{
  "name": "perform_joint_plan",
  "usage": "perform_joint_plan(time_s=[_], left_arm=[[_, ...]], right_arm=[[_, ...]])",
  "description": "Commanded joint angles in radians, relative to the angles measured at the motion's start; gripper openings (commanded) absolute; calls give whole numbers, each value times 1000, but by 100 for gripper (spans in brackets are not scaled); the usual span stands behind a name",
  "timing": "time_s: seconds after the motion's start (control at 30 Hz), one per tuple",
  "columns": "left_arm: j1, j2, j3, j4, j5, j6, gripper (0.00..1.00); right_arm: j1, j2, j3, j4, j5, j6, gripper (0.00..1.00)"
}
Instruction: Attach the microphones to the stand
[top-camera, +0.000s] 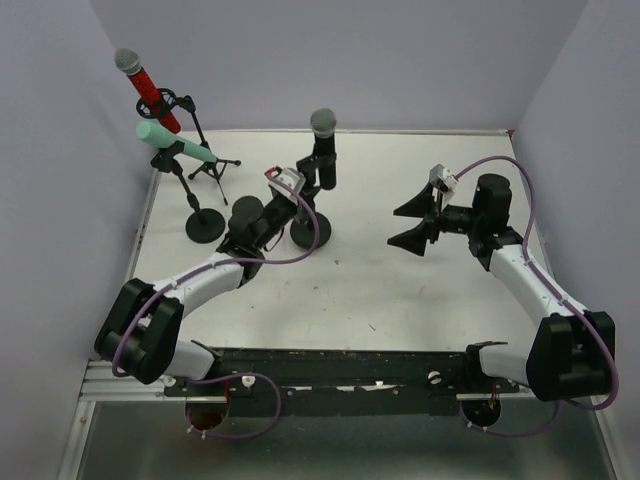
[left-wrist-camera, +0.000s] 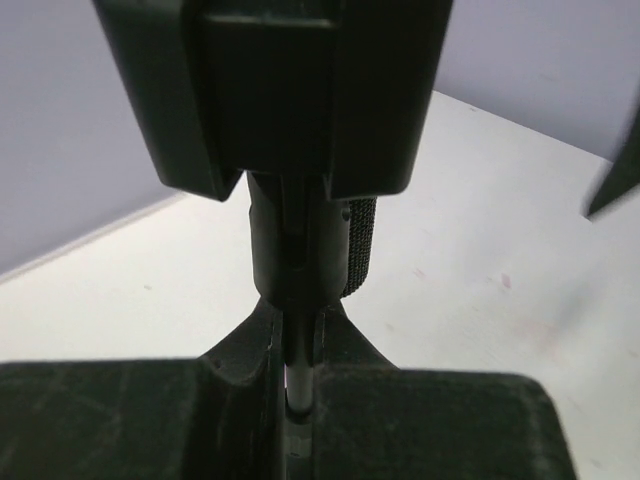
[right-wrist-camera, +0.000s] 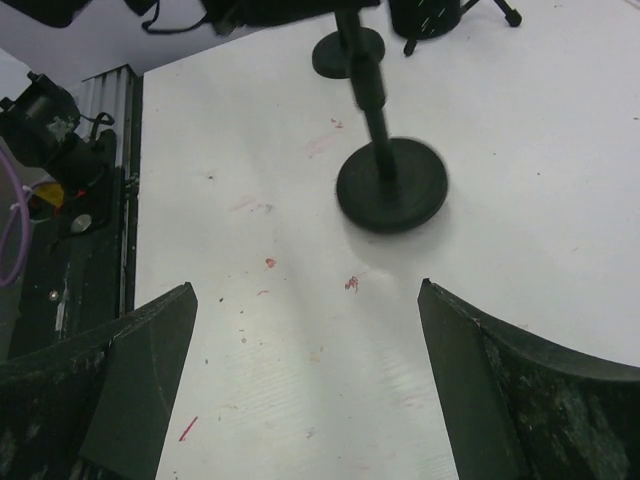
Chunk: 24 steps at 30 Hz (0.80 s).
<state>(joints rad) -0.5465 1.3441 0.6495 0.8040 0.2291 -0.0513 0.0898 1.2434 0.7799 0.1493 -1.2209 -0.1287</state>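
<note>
Left pincer (top-camera: 306, 184): jaws drawn in narrow and clamped on a black cylinder. Judged from the overhead view, this is the thin post of the black microphone's stand, below the clip; the wrist view is too close to separate handle from clip. Mic stands upright, grey mesh head up, on a post over a round base (top-camera: 311, 231), mid-desk and toward the far edge. Red microphone (top-camera: 150, 92) sits tilted in the clip of a tripod stand (top-camera: 213, 168) at the far left corner. Mint-green microphone (top-camera: 178, 146) lies angled in a second stand just beside and below it, with its round foot (top-camera: 205, 225) nearer the left edge. Right pincer (top-camera: 418, 224): spread wide, holding nothing, hanging over bare desk (top-camera: 400, 300) toward the right edge, well apart from all stands. Progress, as a judgement: all three mics appear mounted, so the task looks nearly done. Left to do: confirm the black one is seated, let go, back the left arm off without tipping the stand.
</note>
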Motion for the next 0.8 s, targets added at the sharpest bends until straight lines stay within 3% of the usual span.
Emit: perform_joint_plan(time_s=[0.0,0.4,0.77], left_arm=[[107,81,166,149,-102,47,0],[302,355,456,92,-105,47,0],[365,471,503,52,-74,77,0]], right_arm=[[-5,7,16,-50,-8,-49,100],[-7,37,28,-88,-9,-86,100],[-9,67,44,-125,-14,-120,100]])
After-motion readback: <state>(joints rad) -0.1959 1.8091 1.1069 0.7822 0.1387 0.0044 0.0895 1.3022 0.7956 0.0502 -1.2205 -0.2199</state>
